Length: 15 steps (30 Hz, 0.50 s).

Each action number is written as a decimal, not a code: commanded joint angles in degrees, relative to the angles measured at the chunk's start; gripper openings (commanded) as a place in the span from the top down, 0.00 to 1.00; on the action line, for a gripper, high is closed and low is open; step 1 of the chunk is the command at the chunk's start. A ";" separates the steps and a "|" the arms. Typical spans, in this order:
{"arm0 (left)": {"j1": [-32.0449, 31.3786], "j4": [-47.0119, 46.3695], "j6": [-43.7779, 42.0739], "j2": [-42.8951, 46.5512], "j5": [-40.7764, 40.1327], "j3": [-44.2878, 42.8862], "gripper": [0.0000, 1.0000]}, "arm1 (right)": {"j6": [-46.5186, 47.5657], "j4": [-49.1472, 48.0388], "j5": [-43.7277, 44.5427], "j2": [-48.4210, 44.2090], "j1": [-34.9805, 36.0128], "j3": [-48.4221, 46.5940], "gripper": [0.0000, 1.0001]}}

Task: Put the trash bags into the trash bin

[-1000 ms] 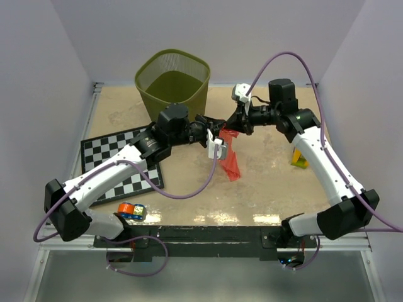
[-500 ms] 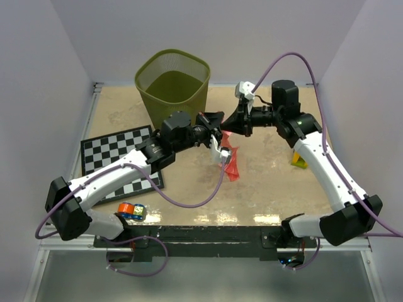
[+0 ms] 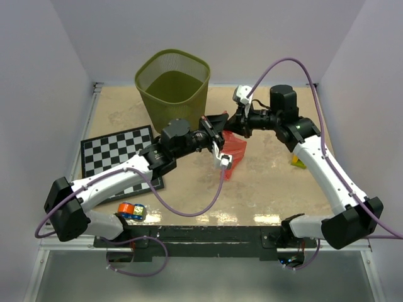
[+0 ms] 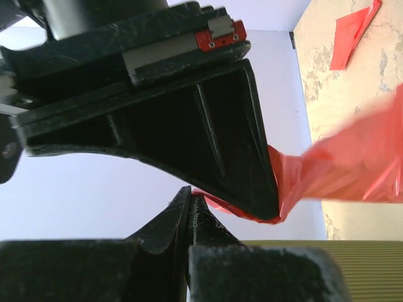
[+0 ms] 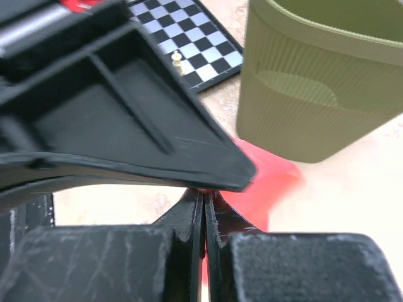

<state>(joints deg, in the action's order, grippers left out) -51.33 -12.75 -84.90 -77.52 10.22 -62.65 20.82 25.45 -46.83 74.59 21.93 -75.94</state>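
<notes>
A: Claw state, nearest first?

B: Left claw [image 4: 189, 204] and right claw [image 5: 203, 204] are both pinched closed, tip to tip over mid-table. Thin red film of the trash bag [image 3: 235, 150] appears to come out of each pinch. The bag hangs crumpled below them; I cannot tell if its low end touches the table [image 3: 271, 189].

A: Failure modes?

B: Judgement only. With two pinches so close on thin film, uneven pulling could tear it or slip it from one claw. A trailing end may drag. Farther back, the trash bin [image 3: 151, 100] stands apart from the bag. A low carry could snag the film on the rim or shove the bin. A second red piece [image 4: 352, 31] lies flat on the table, not yet binned
</notes>
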 commanded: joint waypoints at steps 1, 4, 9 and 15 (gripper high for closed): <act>-0.17 -7.12 0.09 0.61 0.68 0.33 1.00 | 0.90 1.45 -3.61 -2.25 0.92 -4.29 1.00; -0.35 -1.07 -0.87 1.40 1.12 2.18 1.00 | -4.02 -2.86 -0.48 -2.52 0.92 -7.28 1.00; -0.44 7.03 -2.63 1.84 -0.63 1.75 1.00 | 1.06 -2.78 14.20 -1.37 0.39 -3.70 1.00; -0.35 5.91 -3.34 -1.05 -4.15 -0.71 1.00 | 2.80 3.09 3.97 -4.00 4.07 -3.77 1.00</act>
<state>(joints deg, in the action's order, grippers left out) -51.46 -7.16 -86.63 -76.75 8.56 -61.58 20.58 26.17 -37.45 74.04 22.61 -78.63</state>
